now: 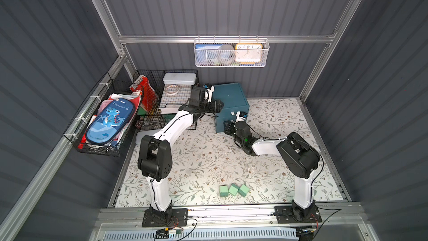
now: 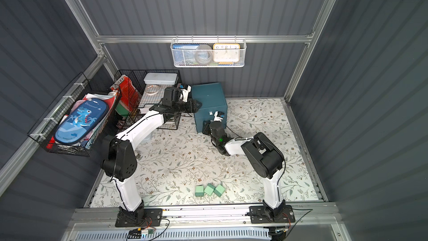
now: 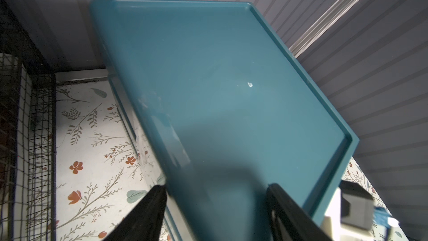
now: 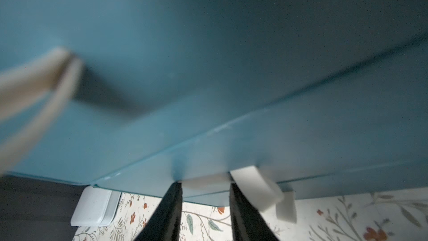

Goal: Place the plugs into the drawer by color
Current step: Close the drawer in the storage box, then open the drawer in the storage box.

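Right claw [image 4: 204, 185] parted round drawer [image 1: 229, 98] tab [image 4: 208, 178], grip unclear; left claw [image 3: 215, 186] spread, empty, on drawer top; tab could be lost if pulled skewed

Three pale green plugs [image 1: 233, 189] lie close together in a row at the front, well apart from the dark teal drawer [image 1: 229, 99], which stands upright by the back wall, looking shut.
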